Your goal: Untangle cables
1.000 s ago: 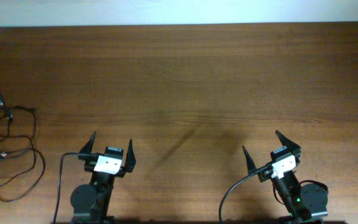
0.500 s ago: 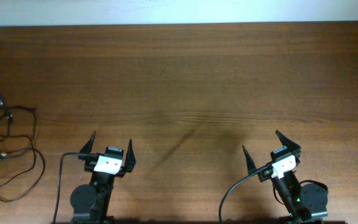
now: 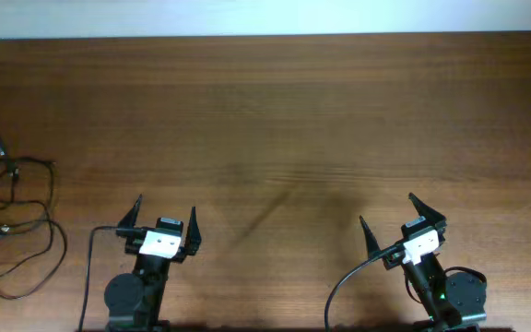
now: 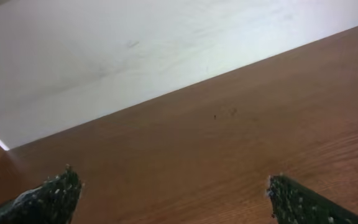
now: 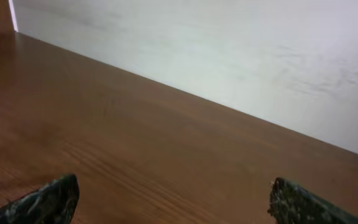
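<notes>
The cables (image 3: 26, 221) are thin black cords in a loose tangle at the far left edge of the wooden table, seen only in the overhead view; part runs off the left edge. My left gripper (image 3: 165, 214) is open and empty near the front edge, well right of the tangle. My right gripper (image 3: 388, 213) is open and empty at the front right. In the left wrist view the left gripper (image 4: 169, 186) shows only bare wood between its fingertips. In the right wrist view the right gripper (image 5: 173, 190) shows the same.
The brown wooden table (image 3: 284, 120) ends at a white wall (image 3: 247, 17) along its far side. Thicker black arm cables (image 3: 90, 267) run beside each arm base at the front edge.
</notes>
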Tool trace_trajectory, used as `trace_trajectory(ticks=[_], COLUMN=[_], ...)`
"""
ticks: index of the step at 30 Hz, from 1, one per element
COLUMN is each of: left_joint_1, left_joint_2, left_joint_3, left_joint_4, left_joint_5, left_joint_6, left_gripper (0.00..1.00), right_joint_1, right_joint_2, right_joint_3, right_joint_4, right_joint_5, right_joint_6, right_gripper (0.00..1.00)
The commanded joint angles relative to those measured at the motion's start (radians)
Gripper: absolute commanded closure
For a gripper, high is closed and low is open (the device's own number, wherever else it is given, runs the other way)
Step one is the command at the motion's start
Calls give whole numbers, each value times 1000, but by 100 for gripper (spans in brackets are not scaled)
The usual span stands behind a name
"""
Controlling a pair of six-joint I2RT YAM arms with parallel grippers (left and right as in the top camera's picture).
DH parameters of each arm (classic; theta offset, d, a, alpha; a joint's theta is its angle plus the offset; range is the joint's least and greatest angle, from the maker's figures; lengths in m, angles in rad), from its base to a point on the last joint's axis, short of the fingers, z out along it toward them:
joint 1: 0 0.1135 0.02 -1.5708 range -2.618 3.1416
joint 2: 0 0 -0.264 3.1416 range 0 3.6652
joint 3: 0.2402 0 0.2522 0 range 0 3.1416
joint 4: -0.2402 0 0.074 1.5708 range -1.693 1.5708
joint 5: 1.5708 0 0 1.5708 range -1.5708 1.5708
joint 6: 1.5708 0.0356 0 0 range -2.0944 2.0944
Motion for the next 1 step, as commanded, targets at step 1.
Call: trace_trajectory(ticks=[1], left_joint_1=[-2], left_joint_2=[-8], left_joint_3=[-6], left_joint_4=[-1], left_joint_5=[-7], left_joint_6=[12], left_gripper=[1], right_joint_1=[7], right_joint_2=[-8], right_joint_3=[-5], right_joint_4=[-5], right_joint_5=[1], right_joint_6=[3], right_gripper=[1])
